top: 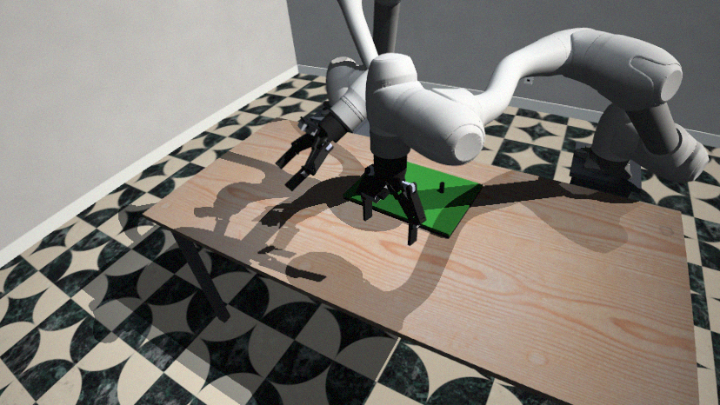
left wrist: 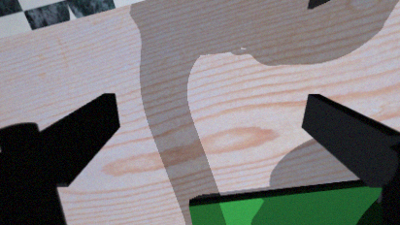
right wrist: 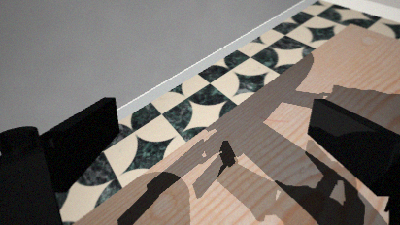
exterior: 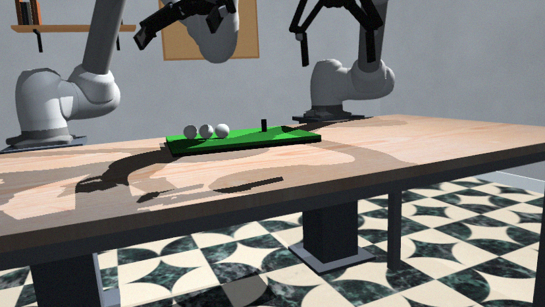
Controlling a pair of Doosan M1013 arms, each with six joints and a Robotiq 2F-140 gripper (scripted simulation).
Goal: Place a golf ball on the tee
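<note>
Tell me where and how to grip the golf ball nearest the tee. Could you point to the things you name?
Come from above, pads at its widest girth, closing across the row. The ball (exterior: 222, 130) is round and rests on the green mat (top: 423, 175) (exterior: 236, 141) (left wrist: 238, 210); its neighbour (exterior: 206, 131) sits close, probably leaving little finger room between them.
</note>
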